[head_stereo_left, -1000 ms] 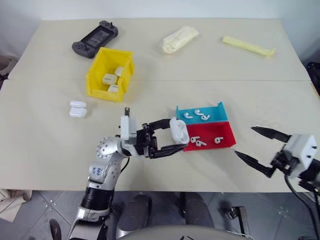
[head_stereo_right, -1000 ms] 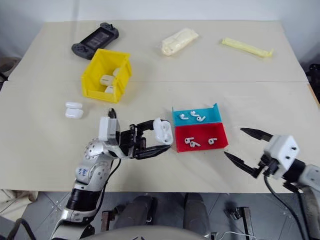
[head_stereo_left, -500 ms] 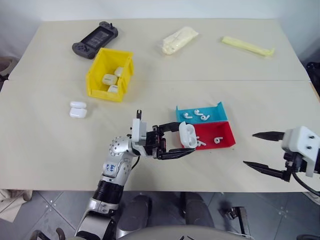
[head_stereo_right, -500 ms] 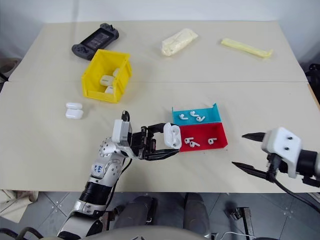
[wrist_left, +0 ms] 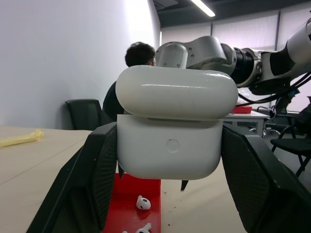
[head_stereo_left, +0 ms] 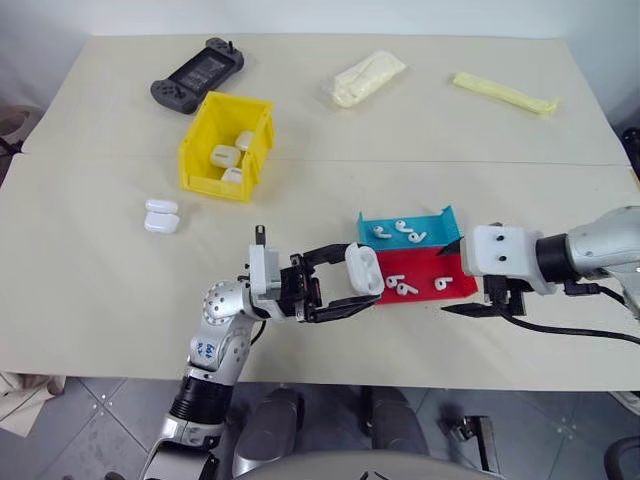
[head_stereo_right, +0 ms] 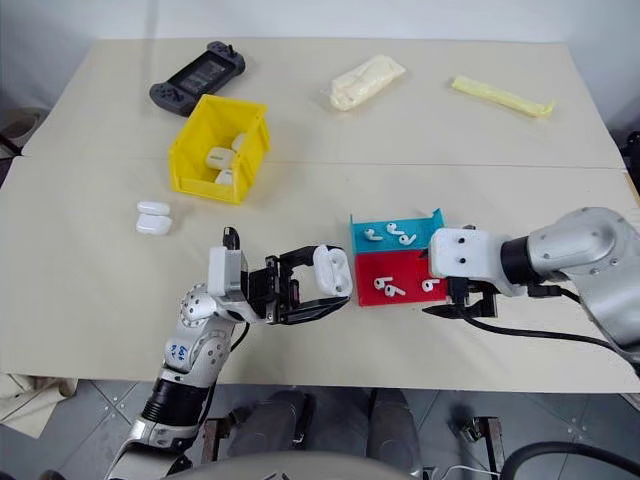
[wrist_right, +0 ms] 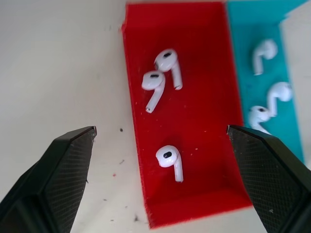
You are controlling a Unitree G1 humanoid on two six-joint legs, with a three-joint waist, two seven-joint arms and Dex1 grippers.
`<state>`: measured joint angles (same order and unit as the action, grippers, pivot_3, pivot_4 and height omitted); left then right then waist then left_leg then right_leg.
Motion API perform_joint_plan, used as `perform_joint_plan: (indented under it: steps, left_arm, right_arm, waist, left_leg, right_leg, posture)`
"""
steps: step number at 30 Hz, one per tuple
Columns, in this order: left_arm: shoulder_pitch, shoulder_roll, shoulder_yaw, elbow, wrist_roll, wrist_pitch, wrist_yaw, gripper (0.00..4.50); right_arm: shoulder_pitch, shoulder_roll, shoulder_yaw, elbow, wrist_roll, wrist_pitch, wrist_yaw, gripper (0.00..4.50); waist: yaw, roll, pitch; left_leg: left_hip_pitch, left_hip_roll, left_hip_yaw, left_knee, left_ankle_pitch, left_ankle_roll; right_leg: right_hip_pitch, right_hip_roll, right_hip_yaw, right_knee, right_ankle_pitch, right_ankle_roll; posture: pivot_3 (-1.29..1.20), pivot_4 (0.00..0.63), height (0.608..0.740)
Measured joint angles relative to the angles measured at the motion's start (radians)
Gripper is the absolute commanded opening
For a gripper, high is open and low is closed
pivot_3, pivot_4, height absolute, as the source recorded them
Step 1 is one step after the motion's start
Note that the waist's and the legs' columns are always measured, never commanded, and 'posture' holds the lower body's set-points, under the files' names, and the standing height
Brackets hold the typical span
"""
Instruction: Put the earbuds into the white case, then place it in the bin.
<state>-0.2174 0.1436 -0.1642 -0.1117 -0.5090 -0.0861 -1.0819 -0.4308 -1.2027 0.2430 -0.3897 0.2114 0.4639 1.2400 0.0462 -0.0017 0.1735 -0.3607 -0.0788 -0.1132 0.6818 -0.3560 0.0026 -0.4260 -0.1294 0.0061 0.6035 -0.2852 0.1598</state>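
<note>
My left gripper (head_stereo_left: 362,274) is shut on a white case (head_stereo_left: 364,268), held up just left of the red tray (head_stereo_left: 455,291); its lid (wrist_left: 177,91) stands open. The right gripper (wrist_right: 160,130) is open and points down over the red tray (wrist_right: 204,160), with three earbuds (wrist_right: 169,160) lying between its fingers. More earbuds (head_stereo_left: 400,231) lie in the blue tray (head_stereo_left: 436,222) behind it. The yellow bin (head_stereo_left: 208,183) stands at the back left with several white cases (head_stereo_left: 222,156) inside.
One open white case lies on the table left of the bin's front. A black game console (head_stereo_left: 197,76), a cream packet (head_stereo_left: 367,78) and a yellow strip (head_stereo_left: 505,92) lie along the far side. A person (wrist_left: 138,53) sits beyond the table.
My right arm has swung in from the table's right edge to the red tray, its open gripper turning downward. The left gripper still holds the case in about the same place.
</note>
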Motion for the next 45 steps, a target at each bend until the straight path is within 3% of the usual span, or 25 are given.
perform_joint_plan:
  steps: [1, 4, 8, 33, 36, 41, 45]
  left_arm:
    - [0.003, 0.003, -0.002, -0.004, 0.0, 0.001, 0.007, 2.8]
    - [0.015, 0.01, -0.006, -0.013, 0.0, 0.008, 0.024, 2.8]
    - [0.021, 0.013, -0.012, -0.039, 0.001, 0.016, 0.045, 2.8]
    - [0.025, 0.033, -0.013, -0.073, 0.0, 0.056, 0.096, 2.8]
    - [0.026, 0.031, -0.012, -0.074, 0.0, 0.057, 0.109, 2.8]
    - [0.028, 0.032, -0.013, -0.078, 0.0, 0.057, 0.125, 2.8]
    - [0.031, 0.034, -0.014, -0.078, 0.0, 0.06, 0.126, 2.8]
  right_arm:
    - [-0.016, 0.01, 0.027, 0.019, -0.027, -0.02, 0.012, 4.5]
    - [-0.059, 0.044, 0.068, 0.077, -0.094, -0.08, 0.026, 3.87]
    - [-0.082, 0.065, 0.08, 0.121, -0.145, -0.114, 0.057, 2.53]
    - [-0.168, 0.158, 0.144, 0.275, -0.309, -0.291, 0.177, 2.53]
    - [-0.171, 0.166, 0.144, 0.278, -0.319, -0.298, 0.185, 1.97]
    - [-0.176, 0.194, 0.145, 0.283, -0.331, -0.308, 0.194, 0.44]
    - [-0.178, 0.199, 0.145, 0.285, -0.335, -0.31, 0.198, 0.44]
  waist:
    - [0.0, 0.0, 0.0]
    - [-0.002, 0.0, 0.0]
    - [-0.003, 0.0, 0.0]
    - [-0.02, 0.0, 0.0]
    - [-0.02, 0.0, 0.0]
    - [-0.021, 0.0, 0.0]
    - [-0.022, 0.0, 0.0]
  left_leg:
    - [0.0, 0.0, 0.0, 0.0, 0.0, 0.0]
    - [0.0, 0.0, 0.001, 0.0, 0.0, 0.0]
    - [0.0, 0.0, 0.001, 0.0, 0.0, 0.0]
    - [0.0, 0.0, 0.001, 0.0, 0.0, -0.001]
    - [0.0, 0.0, 0.001, 0.0, 0.0, -0.001]
    - [0.0, 0.0, 0.001, 0.0, 0.0, -0.001]
    - [0.001, 0.001, 0.001, 0.0, 0.0, -0.001]
  right_leg:
    - [0.0, 0.0, 0.0, 0.0, 0.0, 0.0]
    - [-0.001, 0.0, 0.001, 0.001, 0.0, 0.0]
    - [-0.001, 0.0, 0.001, 0.002, 0.0, 0.0]
    - [-0.001, 0.0, 0.001, 0.002, 0.0, 0.0]
    - [-0.001, 0.0, 0.001, 0.002, 0.0, 0.0]
    - [-0.001, 0.0, 0.001, 0.002, 0.0, 0.0]
    - [-0.001, 0.001, 0.001, 0.002, 0.0, 0.0]
  posture:
    - [0.0, 0.15, 0.74]
    - [0.0, 0.15, 0.74]
    - [0.0, 0.15, 0.74]
    - [0.0, 0.15, 0.74]
    - [0.0, 0.15, 0.74]
    - [0.0, 0.15, 0.74]
    - [0.0, 0.15, 0.74]
